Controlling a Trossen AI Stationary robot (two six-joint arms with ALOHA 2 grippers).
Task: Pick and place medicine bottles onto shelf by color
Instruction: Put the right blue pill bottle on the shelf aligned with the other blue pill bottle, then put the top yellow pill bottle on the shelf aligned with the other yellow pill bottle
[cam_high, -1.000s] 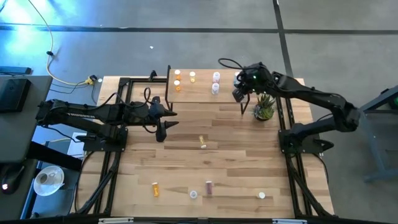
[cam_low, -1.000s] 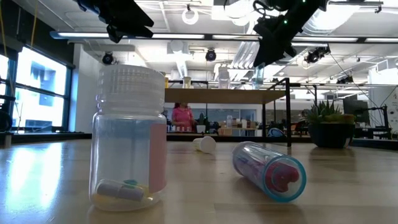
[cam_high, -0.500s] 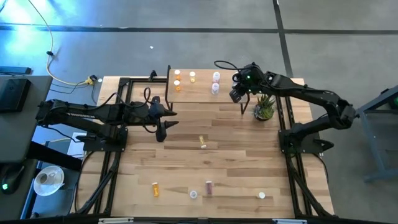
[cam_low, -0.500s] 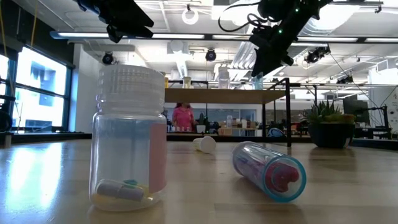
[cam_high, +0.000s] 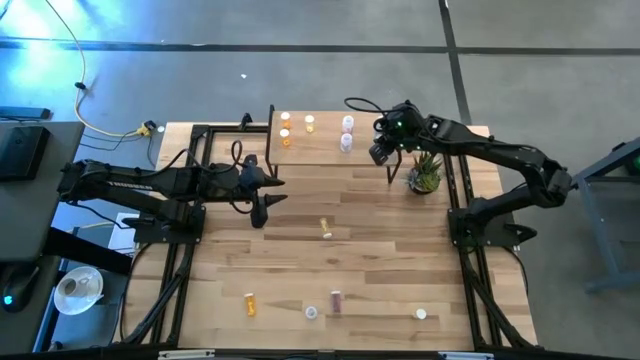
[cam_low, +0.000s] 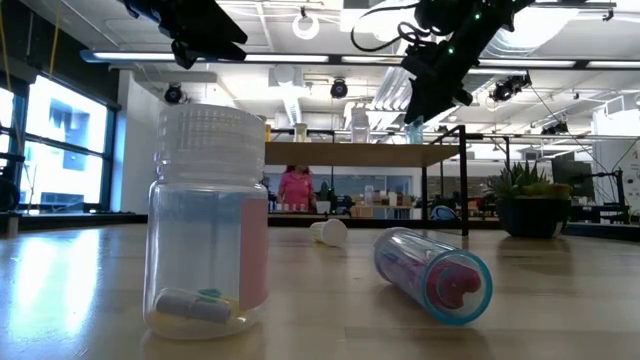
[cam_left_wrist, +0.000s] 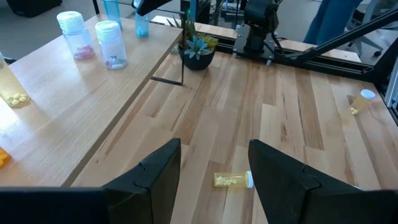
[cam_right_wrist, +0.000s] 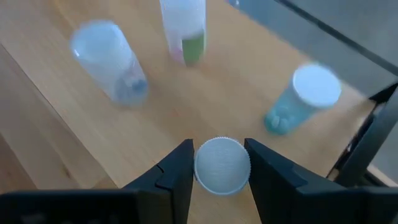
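Shelf (cam_high: 312, 147) already carries several bottles; your right gripper (cam_right_wrist: 221, 169) hovers over it, fingers clamped on another bottle (cam_right_wrist: 222, 165). Five remain on the table (cam_high: 380, 240). Left gripper (cam_left_wrist: 214, 168) waits, fingers apart.

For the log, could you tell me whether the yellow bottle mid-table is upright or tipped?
Tipped: the yellow bottle lies on its side on the table, cap sideways.

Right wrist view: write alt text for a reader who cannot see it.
The right gripper holds a white-capped bottle between its fingers, seen cap-on, above the wooden shelf. Three more white-capped bottles stand on the shelf beyond: two pale ones and a teal one.
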